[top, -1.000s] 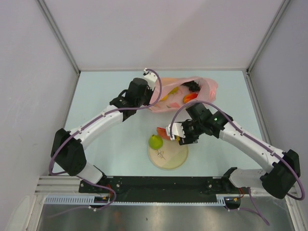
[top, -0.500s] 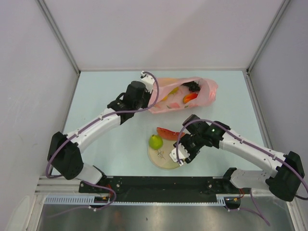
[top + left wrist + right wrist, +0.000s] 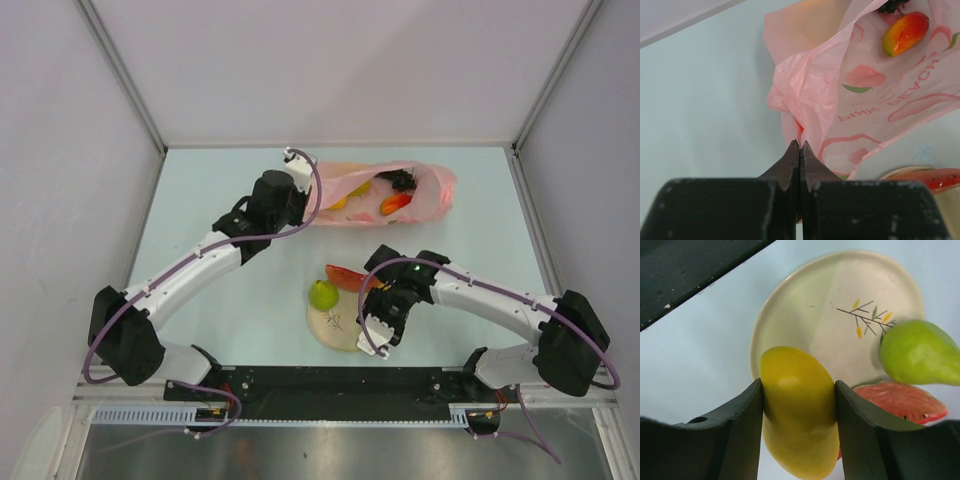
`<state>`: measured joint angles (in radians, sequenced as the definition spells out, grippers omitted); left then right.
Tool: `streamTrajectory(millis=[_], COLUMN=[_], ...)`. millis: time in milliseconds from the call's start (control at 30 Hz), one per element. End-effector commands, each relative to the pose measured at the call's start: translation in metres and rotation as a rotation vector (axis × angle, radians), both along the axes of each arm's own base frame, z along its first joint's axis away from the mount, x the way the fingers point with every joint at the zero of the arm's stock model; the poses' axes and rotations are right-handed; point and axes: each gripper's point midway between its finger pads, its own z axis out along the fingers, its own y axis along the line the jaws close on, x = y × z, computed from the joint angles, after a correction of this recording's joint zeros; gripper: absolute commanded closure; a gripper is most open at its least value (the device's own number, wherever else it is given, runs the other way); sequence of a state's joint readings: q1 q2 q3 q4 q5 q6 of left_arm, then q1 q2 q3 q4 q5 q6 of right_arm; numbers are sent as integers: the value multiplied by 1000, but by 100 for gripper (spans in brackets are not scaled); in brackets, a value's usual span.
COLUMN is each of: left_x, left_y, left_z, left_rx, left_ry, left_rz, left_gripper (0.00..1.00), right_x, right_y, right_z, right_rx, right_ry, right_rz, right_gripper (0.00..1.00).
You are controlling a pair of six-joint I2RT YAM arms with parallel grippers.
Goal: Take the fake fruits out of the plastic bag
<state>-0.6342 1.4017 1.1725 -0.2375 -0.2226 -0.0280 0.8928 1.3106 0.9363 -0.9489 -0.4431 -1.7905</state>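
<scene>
The pink plastic bag (image 3: 400, 192) lies at the back of the table with a red-yellow fruit (image 3: 394, 203), a yellow fruit (image 3: 359, 188) and a dark grape bunch (image 3: 402, 179) inside. My left gripper (image 3: 303, 190) is shut on the bag's left edge (image 3: 805, 125). My right gripper (image 3: 378, 325) is shut on a yellow mango (image 3: 799, 407) over the right edge of the cream plate (image 3: 345, 335). A green pear (image 3: 323, 294) sits at the plate's far left rim, also in the right wrist view (image 3: 920, 352). A red watermelon slice (image 3: 352, 277) lies on the back part of the plate.
The plate (image 3: 805, 315) has a sprig drawing and lies near the table's front edge. A black rail (image 3: 330, 380) runs along the front. Grey walls enclose the table on three sides.
My right gripper has carried the yellow mango from beside the watermelon slice down over the plate. My left gripper has barely moved, and the bag lies as it was.
</scene>
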Motion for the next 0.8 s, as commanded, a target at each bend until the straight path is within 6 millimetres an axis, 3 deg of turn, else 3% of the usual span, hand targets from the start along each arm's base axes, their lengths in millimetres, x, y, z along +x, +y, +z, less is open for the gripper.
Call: streamTrajectory(millis=[0,133,400,433,500,633,767], left_x=[-4,-6,-4,-3,-2,0,-1], left_y=[7,13,14,13,12,8,6], left_z=[14,10,7,6,6,7,6], left_rx=[-61,-57,-54,-53,-57,-65,-67], left_ry=[-32,-23,-10,-7,-7,-4,1], left_rz=[11,17,16,15,15,7,1], left_gripper=[100,100,100,100,100,100,100], right_x=[-1,9,14,14,12,15,17], right_y=[-3,0,3,3,1,-2,-7], right_z=[-12,-24,-33,-33,-32,-19,17], right_rx=[-39,-53,-52,-52,-54,-15,82], right_ry=[0,5,23,27,35,19,-52], right_rz=[64,57,45,44,40,25,13], right_gripper=[66,65,49,40,37,32,29])
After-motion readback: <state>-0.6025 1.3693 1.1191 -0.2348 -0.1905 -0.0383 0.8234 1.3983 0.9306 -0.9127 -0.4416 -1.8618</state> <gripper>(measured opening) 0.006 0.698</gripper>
